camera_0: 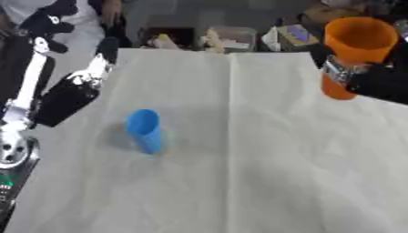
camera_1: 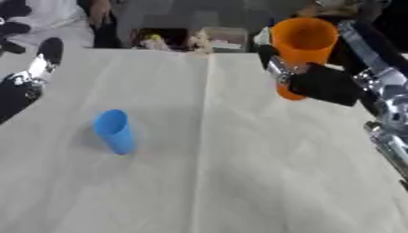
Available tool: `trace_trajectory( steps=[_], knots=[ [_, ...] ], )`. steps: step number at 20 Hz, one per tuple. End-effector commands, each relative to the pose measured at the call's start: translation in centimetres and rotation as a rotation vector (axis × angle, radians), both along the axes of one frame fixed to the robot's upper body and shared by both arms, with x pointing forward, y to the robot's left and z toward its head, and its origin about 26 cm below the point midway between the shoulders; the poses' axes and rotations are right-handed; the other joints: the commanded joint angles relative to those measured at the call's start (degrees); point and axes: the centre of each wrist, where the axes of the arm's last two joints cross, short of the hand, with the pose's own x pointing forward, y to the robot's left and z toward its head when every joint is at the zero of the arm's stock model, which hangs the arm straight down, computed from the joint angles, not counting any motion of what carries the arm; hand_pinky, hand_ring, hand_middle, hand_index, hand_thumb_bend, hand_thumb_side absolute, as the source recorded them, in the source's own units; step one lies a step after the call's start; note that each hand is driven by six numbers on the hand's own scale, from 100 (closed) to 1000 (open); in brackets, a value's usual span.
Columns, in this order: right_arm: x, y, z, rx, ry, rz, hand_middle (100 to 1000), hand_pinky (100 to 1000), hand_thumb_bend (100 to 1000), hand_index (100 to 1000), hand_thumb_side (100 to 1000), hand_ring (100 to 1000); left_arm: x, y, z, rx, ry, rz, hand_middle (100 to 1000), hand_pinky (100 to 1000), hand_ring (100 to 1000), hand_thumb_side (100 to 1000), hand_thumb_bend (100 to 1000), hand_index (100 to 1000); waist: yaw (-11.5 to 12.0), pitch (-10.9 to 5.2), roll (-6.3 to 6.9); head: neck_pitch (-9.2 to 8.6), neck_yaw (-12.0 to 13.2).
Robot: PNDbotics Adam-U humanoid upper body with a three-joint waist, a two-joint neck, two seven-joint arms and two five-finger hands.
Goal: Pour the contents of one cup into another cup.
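In the left eye view, the blue cup (camera_0: 146, 130) stands upright, mouth up, on the white-covered surface (camera_0: 263, 173), left of the middle. The left hand (camera_0: 70, 98) is raised above the surface's left edge; its fingers are spread.

In the right eye view, the right hand (camera_1: 318, 84) is curled round the orange cup (camera_1: 301, 45), held upright above the surface's far right. The blue cup lies well apart, to the left and nearer the robot, so the pour likely needs a leftward carry. No readable writing shows.
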Motion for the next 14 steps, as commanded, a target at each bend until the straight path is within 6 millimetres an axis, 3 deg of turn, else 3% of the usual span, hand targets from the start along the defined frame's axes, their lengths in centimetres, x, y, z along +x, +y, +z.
trace_trajectory(
  steps=[1,4,5,14],
  knots=[
    [-0.6,-0.5,1.0,-0.005,-0.024,-0.012,509,520,100,617,409,499,0.1,0.4,0.4,0.061,0.020,0.008,908,786,903,945,431,1000,-0.04,-1.54,-0.08,0.33,0.05],
    [-0.6,-0.6,1.0,-0.003,-0.022,-0.019,507,517,100,615,410,497,0.3,0.5,0.2,0.107,0.069,-0.014,965,851,948,968,642,1000,0.00,-1.61,-0.02,0.28,-0.17],
    [-0.6,-0.7,1.0,-0.002,-0.023,-0.021,507,516,100,614,410,497,0.3,0.6,0.2,0.127,0.090,-0.022,971,853,949,955,675,1000,0.03,-1.64,0.02,0.24,-0.28],
    [-0.6,-0.7,1.1,0.001,-0.027,-0.020,504,510,100,611,413,493,0.8,1.7,-0.4,0.089,0.248,-0.047,971,836,940,958,800,1000,-0.20,-1.79,0.00,-0.20,-0.69]
  ],
)
